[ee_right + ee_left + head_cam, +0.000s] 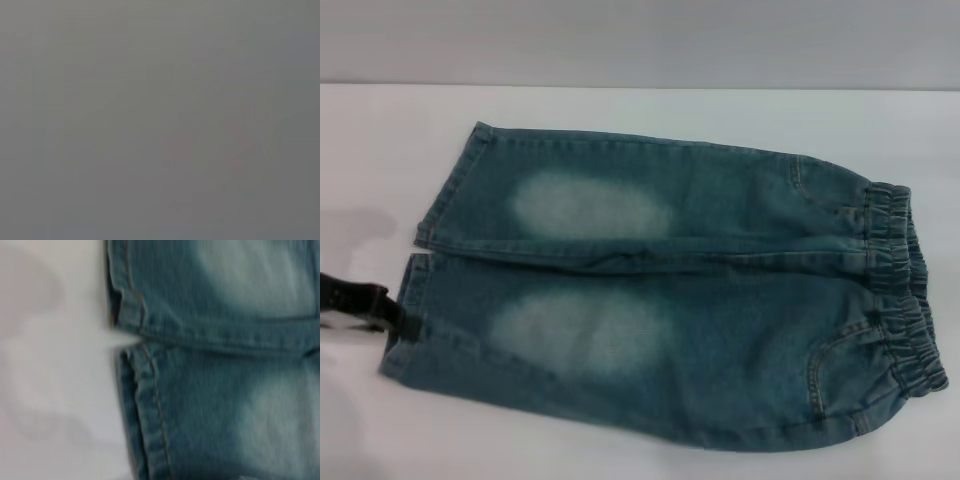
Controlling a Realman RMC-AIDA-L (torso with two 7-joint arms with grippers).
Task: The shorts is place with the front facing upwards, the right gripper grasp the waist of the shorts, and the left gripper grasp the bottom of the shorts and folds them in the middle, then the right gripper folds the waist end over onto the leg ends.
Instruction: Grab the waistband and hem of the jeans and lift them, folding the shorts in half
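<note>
The shorts (660, 290) are laid flat on the white table (620, 110), front side up, with the two pale faded patches showing. Their long axis runs from the robot's left to its right: the leg hems (420, 270) point left and the gathered waist (905, 290) points right, so the nearer leg lies closest to the robot and the other leg beyond it.

The left gripper (398, 322) is seen at the left edge of the head view, just at the hem of the nearer leg. The hem may be touched by its tip, though contact cannot be confirmed. Whether its fingers are spread or closed cannot be told. In the left wrist view both hems (135, 390) are seen, with the small notch between the legs.

The right gripper is not seen in any view; the right wrist view shows only a blank grey field, but it is partly open and raised well above the table.

The step in hand is judged to be the start of the first fold, though whether the hem is already grasped cannot be told. For it to be done well, the hem should be held through both layers of denim, near the outer corner of the nearer leg, and the waist should be gripped on the same side, so that the fold is carried over evenly along the long axis.
</note>
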